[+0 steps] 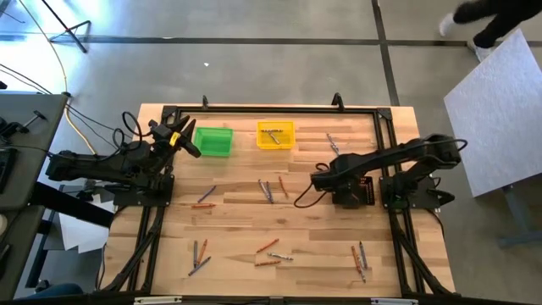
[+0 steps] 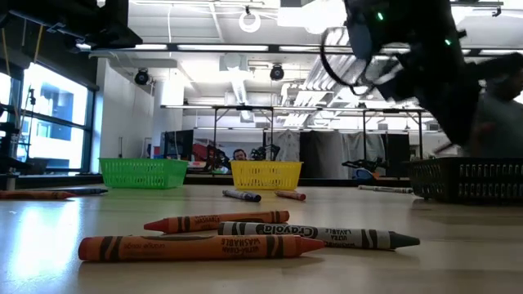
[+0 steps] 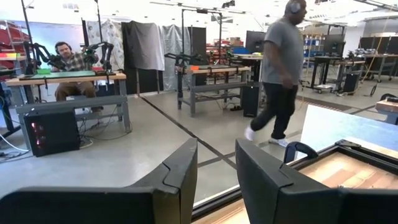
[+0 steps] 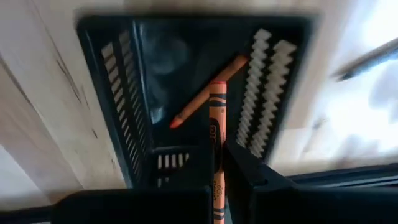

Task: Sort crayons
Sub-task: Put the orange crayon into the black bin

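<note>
My right gripper [image 1: 326, 180] points steeply down over the black bin [image 4: 124, 93] and is shut on an orange crayon [image 4: 217, 124]. Another orange crayon [image 4: 202, 99] lies slantwise on the bin's floor. My left gripper [image 3: 216, 177] waits at the far left beside the green bin [image 1: 212, 141], level and open, with nothing between its fingers. Several orange and grey crayons [image 1: 268, 191] lie scattered on the wooden table. Three of them [image 2: 245, 235] lie close to the low camera. The yellow bin [image 1: 275, 134] holds a few crayons. My right gripper pinches the orange crayon between its two fingers [image 4: 264, 186], on the crayon's wrapped shaft [image 4: 217, 171]. The crayon runs along the fingers, and its free end [image 4: 217, 87] sticks out past the fingertips. The fingers come from above. The crayon hangs clear above the black bin.
The green and yellow bins stand side by side at the table's far edge. The black bin [image 2: 470, 180] stands at the right, under my right arm. A dark frame borders the table. A person walks across the room beyond the table; another sits at a bench.
</note>
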Controlling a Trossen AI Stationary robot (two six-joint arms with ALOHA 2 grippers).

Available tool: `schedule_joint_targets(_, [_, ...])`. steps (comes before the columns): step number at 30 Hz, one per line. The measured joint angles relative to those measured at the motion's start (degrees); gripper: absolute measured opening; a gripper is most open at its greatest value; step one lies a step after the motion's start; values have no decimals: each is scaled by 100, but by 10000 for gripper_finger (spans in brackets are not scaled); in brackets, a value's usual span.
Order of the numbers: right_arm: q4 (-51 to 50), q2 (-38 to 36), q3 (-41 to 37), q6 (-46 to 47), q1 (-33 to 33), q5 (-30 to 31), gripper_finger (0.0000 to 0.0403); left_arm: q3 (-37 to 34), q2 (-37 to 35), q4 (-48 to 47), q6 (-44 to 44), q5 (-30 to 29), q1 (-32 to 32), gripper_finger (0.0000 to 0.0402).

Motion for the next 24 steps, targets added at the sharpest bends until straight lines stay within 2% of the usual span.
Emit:
schedule_joint_targets(5, [384, 0, -763, -44, 0, -224, 3, 0, 0, 0, -2, 1, 0, 99])
schedule_joint_targets(10, [555, 0, -1185, -36, -2, -249, 3, 0, -2, 2, -13, 2, 0, 99])
schedule_joint_targets(18, [702, 0, -1168, 17, -2, -383, 4, 0, 0, 6, -19, 1, 0, 99])
schedule_joint_targets(24, [827, 0, -1057, 252, -2, -197, 35, 0, -2, 8, -61, -1, 0, 99])
